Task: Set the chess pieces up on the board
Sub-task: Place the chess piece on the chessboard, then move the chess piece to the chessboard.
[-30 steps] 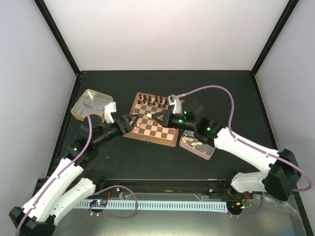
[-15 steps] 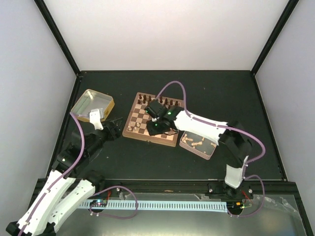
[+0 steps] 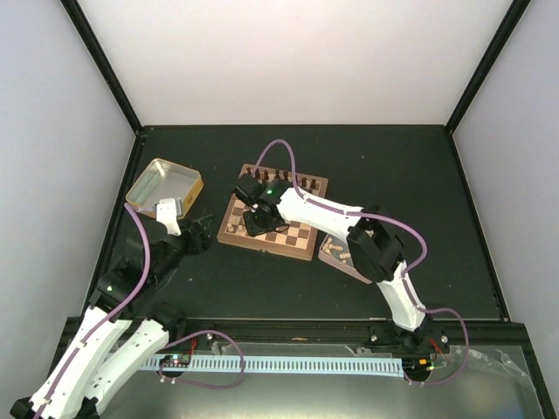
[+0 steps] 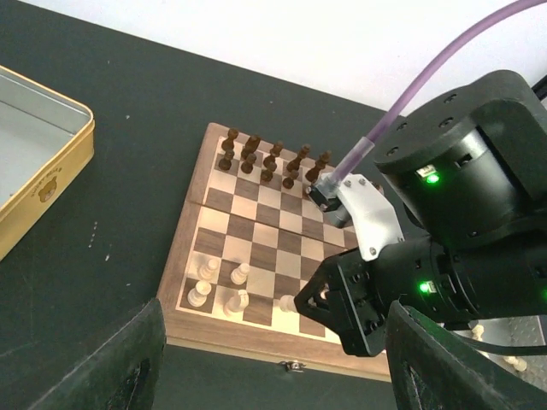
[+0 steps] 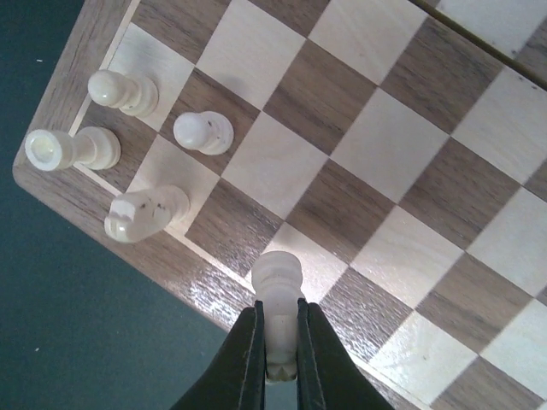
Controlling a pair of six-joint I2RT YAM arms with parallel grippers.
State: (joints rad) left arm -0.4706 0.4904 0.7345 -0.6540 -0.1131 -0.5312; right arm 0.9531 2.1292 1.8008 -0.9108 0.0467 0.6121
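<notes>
- Right tool (image 5: 279, 314): clenched on a light tan wooden chess piece (image 5: 278, 278), gripped by its upper part. The arm reaches over the board from the counter's right side.
- Square wooden chessboard (image 5: 367, 158), light and dark brown checks, reddish-brown frame: lies mid-way across the black counter (image 3: 262, 284), nearer its far edge.
- Held piece, position: over a light square in the board's outermost row on the near side, with one empty dark square between it and a horse-headed man (image 5: 144, 213). Whether its base touches the wood cannot be told.
- Light tan wooden chessmen (image 4: 238, 275), four standing: clustered in the board corner that points toward the counter's near-left corner.
- Dark brown wooden chessmen (image 4: 272, 161): two rows along the board side facing the counter's far edge.
- Left tool (image 3: 199, 234): released, fingers wide, nothing between them. It hangs over bare counter between the board and a shallow gold metal tin (image 3: 144, 196) toward the left edge.
- Second shallow metal tin (image 3: 327, 256): partly under the right arm, on the board's right, with more light men inside.
- Step in hand, as judged: seating this man on its back-row square, with most of the light side not yet placed.
- Next move, as judged: set the man down upright and centred, loosen the grip, then rise straight so the fingers clear the horse-headed man.
</notes>
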